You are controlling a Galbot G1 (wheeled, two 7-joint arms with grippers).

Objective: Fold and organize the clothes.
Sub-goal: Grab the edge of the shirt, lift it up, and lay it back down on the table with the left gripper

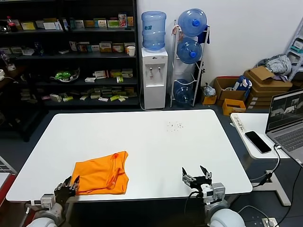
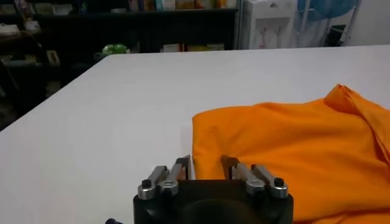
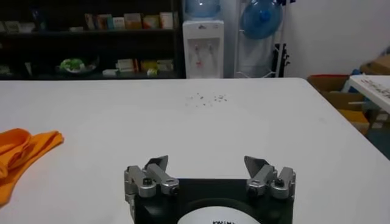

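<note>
Down at the bench's near edge, the left hand [image 1: 73,184] sits with fingers apart at the near left corner of the orange T-shirt [image 1: 102,172], not gripping it. Across to the right, the right hand [image 1: 197,175] rests wide open on bare white bench [image 1: 156,137]. Folded roughly, the shirt lies on the near-left part.
</note>
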